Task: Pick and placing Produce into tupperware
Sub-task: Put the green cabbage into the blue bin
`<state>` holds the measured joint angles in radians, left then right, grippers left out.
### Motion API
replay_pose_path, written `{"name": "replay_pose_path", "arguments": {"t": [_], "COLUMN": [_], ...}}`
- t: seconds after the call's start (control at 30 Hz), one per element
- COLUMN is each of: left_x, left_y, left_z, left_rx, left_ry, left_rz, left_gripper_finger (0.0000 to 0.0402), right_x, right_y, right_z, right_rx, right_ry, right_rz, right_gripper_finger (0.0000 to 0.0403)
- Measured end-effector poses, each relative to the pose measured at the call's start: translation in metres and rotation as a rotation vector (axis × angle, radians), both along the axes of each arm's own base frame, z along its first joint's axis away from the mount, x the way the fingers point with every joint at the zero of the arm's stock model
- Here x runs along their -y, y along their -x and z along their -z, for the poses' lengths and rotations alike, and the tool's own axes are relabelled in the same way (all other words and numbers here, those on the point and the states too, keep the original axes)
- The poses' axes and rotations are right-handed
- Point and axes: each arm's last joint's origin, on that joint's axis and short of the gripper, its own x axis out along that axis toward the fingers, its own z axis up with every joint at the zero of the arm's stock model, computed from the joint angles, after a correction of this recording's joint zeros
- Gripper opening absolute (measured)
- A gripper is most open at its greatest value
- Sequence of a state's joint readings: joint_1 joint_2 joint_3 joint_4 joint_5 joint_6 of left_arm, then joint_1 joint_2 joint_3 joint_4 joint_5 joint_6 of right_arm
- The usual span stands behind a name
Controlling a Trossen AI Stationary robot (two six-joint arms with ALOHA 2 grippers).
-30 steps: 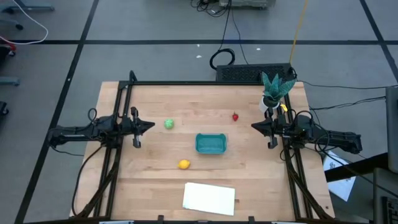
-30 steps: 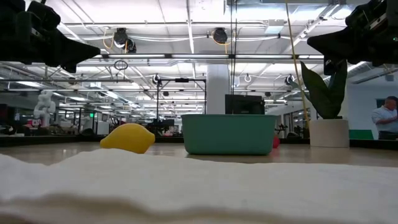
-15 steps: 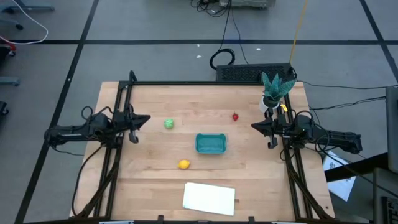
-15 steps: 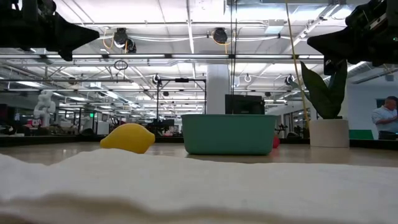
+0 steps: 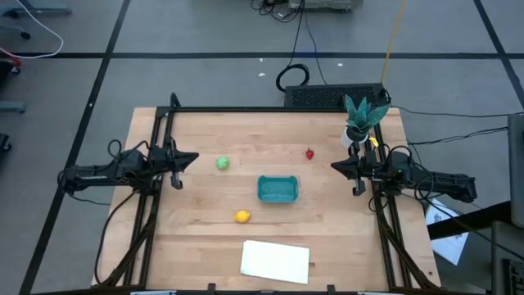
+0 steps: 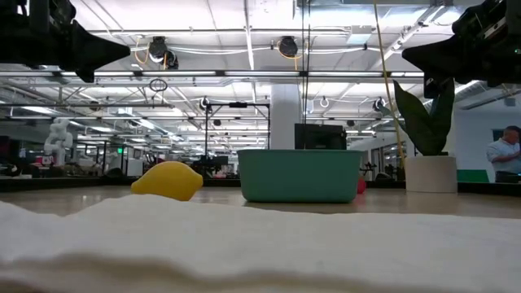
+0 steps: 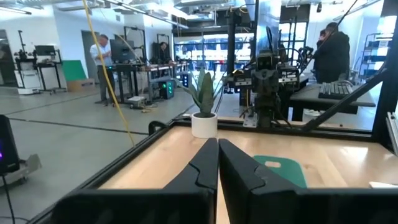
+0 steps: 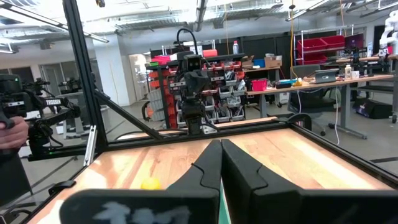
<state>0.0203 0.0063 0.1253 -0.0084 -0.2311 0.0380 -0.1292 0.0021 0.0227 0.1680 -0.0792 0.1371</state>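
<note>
- No piece is in the tub (image 5: 277, 189) yet, so I'd say the job is at its very start: both arms hover at the table's (image 5: 205, 246) sides with nothing picked.
- The left fingers (image 5: 193, 158) are pressed shut and hold nothing. They hang above the table with the green ball (image 5: 222, 164) just ahead of their tips, a little to one side.
- The right fingers (image 5: 335, 166) are shut and empty too. The red piece (image 5: 309, 153) lies a short way ahead of them and off to one side, near the plant (image 5: 361, 117).
- The tub sits between the two sets of fingers, nearer the right ones. The lemon (image 5: 241, 216) rests beyond it toward the white sheet (image 5: 275, 260), well apart from either arm.
- From table level the lemon shows just beside the tub, and the red piece peeks out at the tub's far corner.
- My guess for the next move: the left fingers must spread, drop over the green ball, close on it and carry it to the tub. The ball is round and may roll if nudged.
- The only writing I can make out is "TROSSEN" on gear in the room behind the right arm's view; nothing on the tub or produce reads.
</note>
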Motion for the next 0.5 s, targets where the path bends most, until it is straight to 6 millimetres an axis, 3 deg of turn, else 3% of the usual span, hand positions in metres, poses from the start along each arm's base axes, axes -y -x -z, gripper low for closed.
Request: {"name": "replay_pose_path", "arguments": {"t": [0.17, 0.5], "left_x": [-0.002, -0.006], "left_y": [0.002, 0.006], "left_z": [-0.008, -0.055], "left_rx": [0.03, -0.005], "left_ry": [0.003, -0.026], "left_rz": [-0.046, -0.109], "left_gripper_finger": [0.0017, 0.0017], "right_x": [0.0, 0.0], "right_y": [0.0, 0.0], "right_z": [0.0, -0.001], "right_rx": [0.001, 0.015], "right_ry": [0.0, 0.005], "right_rz": [0.0, 0.001], "right_gripper_finger": [0.0, 0.0]}}
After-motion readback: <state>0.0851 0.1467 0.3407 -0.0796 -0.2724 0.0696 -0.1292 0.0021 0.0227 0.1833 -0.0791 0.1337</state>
